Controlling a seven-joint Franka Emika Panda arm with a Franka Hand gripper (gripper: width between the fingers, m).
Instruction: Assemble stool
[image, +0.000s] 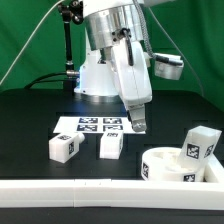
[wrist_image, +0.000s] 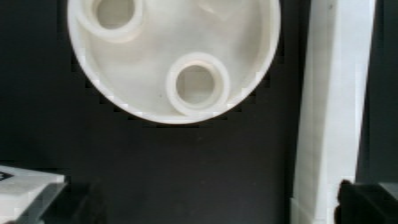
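The round white stool seat (image: 165, 163) lies flat at the exterior view's right, tag on its side wall. In the wrist view the seat (wrist_image: 169, 25) shows two oval holes. One block leg (image: 200, 145) stands tilted in the seat, at its right side. Two more tagged legs (image: 64, 148) (image: 110, 146) lie on the black table in front of the marker board. My gripper (image: 138, 122) hangs above the table between the middle leg and the seat, touching nothing. In the wrist view the gripper (wrist_image: 205, 202) is open and empty, over bare black table.
The marker board (image: 98, 124) lies flat by the robot base. The long white L-shaped rail (image: 90, 188) runs along the table's front edge and also shows in the wrist view (wrist_image: 331, 100) beside the seat. A white corner (wrist_image: 25, 180) shows near one finger.
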